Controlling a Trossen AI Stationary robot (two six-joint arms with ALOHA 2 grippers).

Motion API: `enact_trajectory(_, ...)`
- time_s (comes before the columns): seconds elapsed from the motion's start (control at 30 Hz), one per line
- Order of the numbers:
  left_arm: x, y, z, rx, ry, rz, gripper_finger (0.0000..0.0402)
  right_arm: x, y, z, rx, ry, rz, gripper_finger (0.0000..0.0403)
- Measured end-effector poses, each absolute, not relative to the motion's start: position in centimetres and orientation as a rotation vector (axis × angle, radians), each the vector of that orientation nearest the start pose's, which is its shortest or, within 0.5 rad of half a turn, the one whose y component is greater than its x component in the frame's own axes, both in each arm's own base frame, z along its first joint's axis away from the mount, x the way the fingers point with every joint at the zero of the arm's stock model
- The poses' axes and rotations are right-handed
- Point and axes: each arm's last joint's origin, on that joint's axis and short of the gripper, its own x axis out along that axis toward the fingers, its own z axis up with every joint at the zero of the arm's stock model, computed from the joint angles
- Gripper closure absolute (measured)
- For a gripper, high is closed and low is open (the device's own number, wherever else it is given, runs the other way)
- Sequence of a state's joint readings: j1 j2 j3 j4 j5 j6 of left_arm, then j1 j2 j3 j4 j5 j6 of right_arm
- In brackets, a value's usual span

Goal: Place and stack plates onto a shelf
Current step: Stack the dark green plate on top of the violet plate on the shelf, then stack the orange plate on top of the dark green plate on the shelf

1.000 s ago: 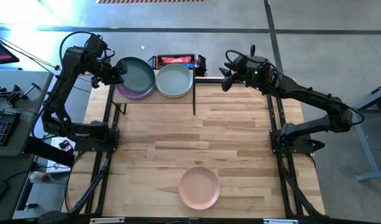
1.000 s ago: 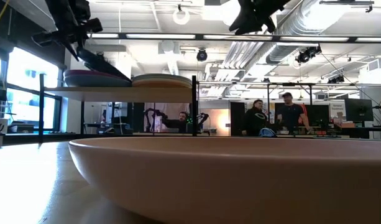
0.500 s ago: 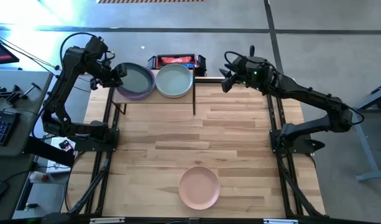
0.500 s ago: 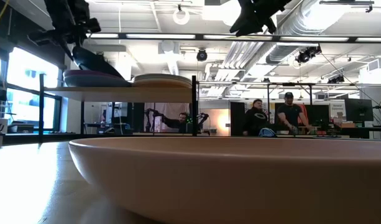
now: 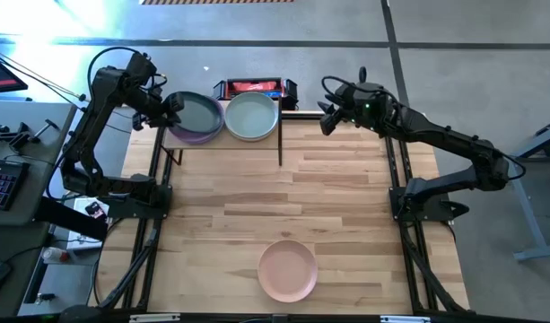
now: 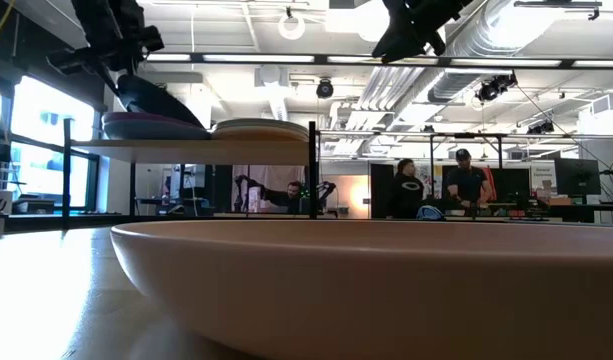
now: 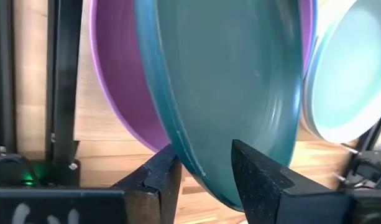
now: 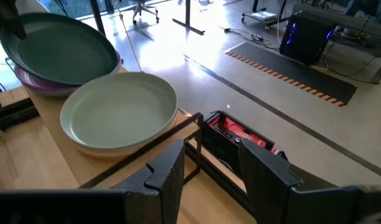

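Note:
The shelf (image 5: 222, 142) stands at the table's far left on black legs. On its left half a dark teal plate (image 5: 196, 113) lies slanted on a purple plate (image 5: 187, 135), its left side raised. My left gripper (image 7: 202, 155) is open at that raised rim. On the shelf's right half a sage green plate (image 5: 252, 117) rests on a cream plate (image 8: 109, 148). A pink plate (image 5: 288, 271) lies flat near the table's near edge. My right gripper (image 5: 324, 115) hangs open and empty above the table's far right. My left gripper has one finger (image 7: 165, 177) outside the teal plate's left rim (image 7: 184, 155) and the other finger (image 7: 258, 174) over the plate's inside. It comes slanting down from the table's left. Whether the rim still rests on a finger, I cannot tell.
A red and black box (image 5: 254, 88) sits just behind the shelf. Bare wood tabletop (image 5: 328, 188) spreads between the shelf and the pink plate. In the low view the pink plate (image 6: 386, 290) fills the foreground, and people stand in the room beyond.
The dark teal plate has sunk a little onto the purple plate, its left side staying raised while its right side shifts inward. Both arms have kept their places.

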State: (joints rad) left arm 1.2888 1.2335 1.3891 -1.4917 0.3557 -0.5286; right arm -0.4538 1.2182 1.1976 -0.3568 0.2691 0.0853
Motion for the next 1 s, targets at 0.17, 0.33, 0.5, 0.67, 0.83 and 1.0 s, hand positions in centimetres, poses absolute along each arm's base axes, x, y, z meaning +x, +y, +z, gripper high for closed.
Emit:
enact_trajectory(0.17,6.2,17.8,35.8,-1.514,0.708,1.088,0.0257,23.4,-12.2,37.0,0.102,0.367,-0.727,0.0263)
enact_trajectory(0.33,6.3,17.9,35.9,-1.526,0.671,1.072,0.0255,23.4,-12.2,37.0,0.092,0.372,-0.725,0.0263)
enact_trajectory(0.5,6.3,17.2,36.2,-1.579,0.65,1.009,0.0256,23.4,-12.2,37.0,0.092,0.372,-0.724,0.0263)
enact_trajectory(0.67,6.1,16.5,36.2,-1.638,0.693,0.995,0.0256,23.4,-12.2,37.0,0.092,0.376,-0.724,0.0263)
enact_trajectory(0.83,6.1,16.3,36.1,-1.648,0.704,0.997,0.0256,23.3,-12.2,36.9,0.093,0.383,-0.724,0.0263)
enact_trajectory(1.0,6.1,16.3,36.1,-1.644,0.707,0.999,0.0256,23.3,-12.2,36.9,0.093,0.384,-0.724,0.0263)
